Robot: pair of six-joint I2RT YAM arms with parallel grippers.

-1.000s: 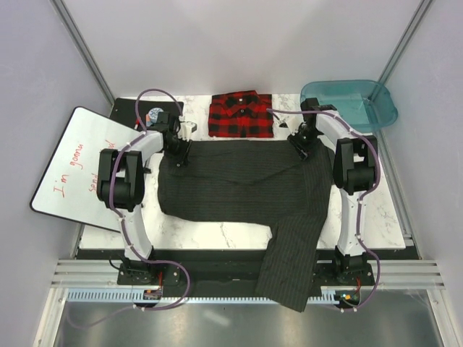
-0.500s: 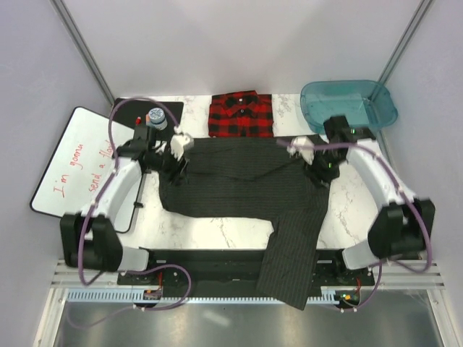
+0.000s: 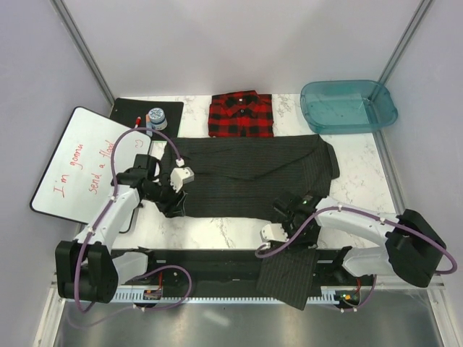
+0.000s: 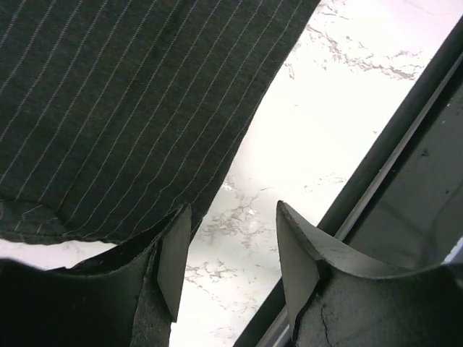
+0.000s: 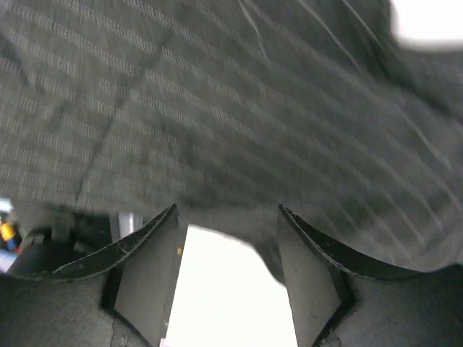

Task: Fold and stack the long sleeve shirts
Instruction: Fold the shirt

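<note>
Pinstripe shirt [image 3: 246,173] now flat mid-tabletop [image 3: 362,188], sleeve [image 3: 289,278] off near edge; left pincer [image 4: 233,210] & right pincer [image 5: 228,211] let go, moved to near hem, both open, empty, so next fold's due.

The dark pinstriped shirt [image 3: 246,173] lies spread across the counter [image 3: 362,181], one sleeve hanging over the near edge, with the folded red plaid shirt [image 3: 241,114] just beyond it. The left claw [image 3: 175,206] is at its near-left corner, the right claw [image 3: 286,210] by the sleeve.
</note>
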